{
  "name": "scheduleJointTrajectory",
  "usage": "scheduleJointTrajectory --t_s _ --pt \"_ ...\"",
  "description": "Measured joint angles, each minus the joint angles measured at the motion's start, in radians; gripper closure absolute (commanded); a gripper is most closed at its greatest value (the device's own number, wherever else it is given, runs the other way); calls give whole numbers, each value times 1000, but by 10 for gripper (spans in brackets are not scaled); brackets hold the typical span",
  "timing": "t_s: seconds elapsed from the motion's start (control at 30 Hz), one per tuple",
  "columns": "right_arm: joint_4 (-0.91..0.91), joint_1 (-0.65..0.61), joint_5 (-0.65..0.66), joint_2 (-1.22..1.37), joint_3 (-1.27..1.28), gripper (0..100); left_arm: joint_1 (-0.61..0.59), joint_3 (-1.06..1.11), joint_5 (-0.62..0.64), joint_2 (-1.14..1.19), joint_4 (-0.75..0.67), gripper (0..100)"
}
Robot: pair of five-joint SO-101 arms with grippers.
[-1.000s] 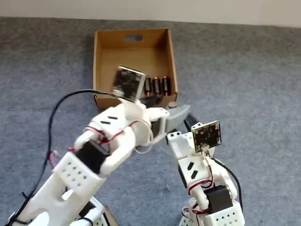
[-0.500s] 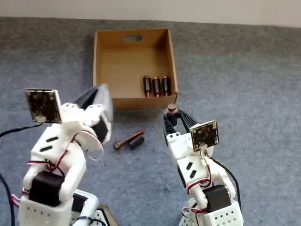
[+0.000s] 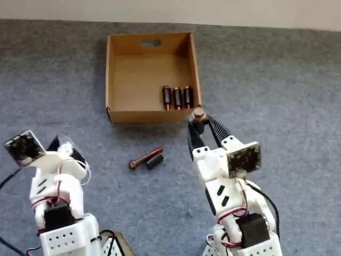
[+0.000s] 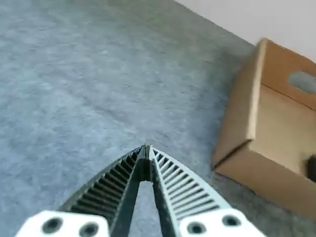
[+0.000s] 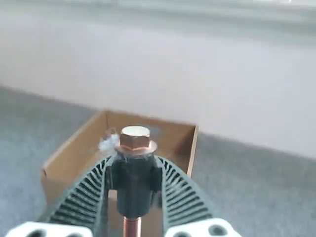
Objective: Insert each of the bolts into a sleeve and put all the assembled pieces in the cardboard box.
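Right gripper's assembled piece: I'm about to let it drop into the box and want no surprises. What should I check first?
1. Right gripper shut on the sleeve: ok.
2. Bolt through that sleeve: ok.
3. Held over the cardboard box floor: not ok, it is at the near corner.
4. Bare floor beside the three boxed pieces: ok.
5. Left gripper away from the box: ok.

Three assembled pieces in cardboard box; loose bolt beside sleeve
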Motion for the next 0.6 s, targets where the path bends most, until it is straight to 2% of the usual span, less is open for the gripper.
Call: scheduleJointTrajectory --t_s 0.23,0.43,0.6 --pt "-5 0 0 95 -301 991 196 17 -157 -55 86 963" --pt "-5 0 0 456 -555 991 265 18 -198 -55 129 963" --pt "-8 0 -147 852 -660 991 285 80 -221 -55 115 963"
